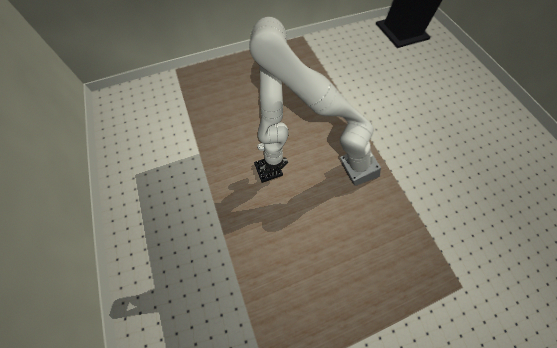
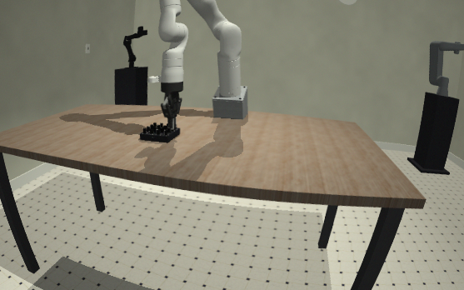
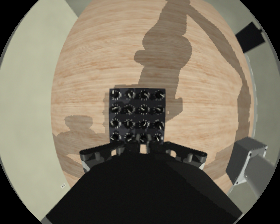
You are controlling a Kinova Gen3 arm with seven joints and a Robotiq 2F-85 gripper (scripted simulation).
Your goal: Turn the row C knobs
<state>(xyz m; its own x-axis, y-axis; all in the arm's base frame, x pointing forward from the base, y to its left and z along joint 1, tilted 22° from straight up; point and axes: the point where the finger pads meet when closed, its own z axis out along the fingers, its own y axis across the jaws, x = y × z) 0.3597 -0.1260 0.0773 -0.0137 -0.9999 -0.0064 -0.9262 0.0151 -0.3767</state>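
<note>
The knob box (image 2: 162,133) is a small black square block with rows of black knobs, standing on the wooden table. It also shows in the overhead view (image 1: 268,171) and in the wrist view (image 3: 138,115). My gripper (image 2: 171,122) points straight down onto the box at its edge nearer the arm's base. It is shut on one knob there. In the wrist view the fingers meet at the near edge of the box, and the held knob is hidden between them. The knob names and white lines are too small to read.
The arm's grey base (image 2: 230,102) stands on the table behind the box. Black pedestals with other arms stand off the table at the back left (image 2: 131,85) and at the right (image 2: 436,131).
</note>
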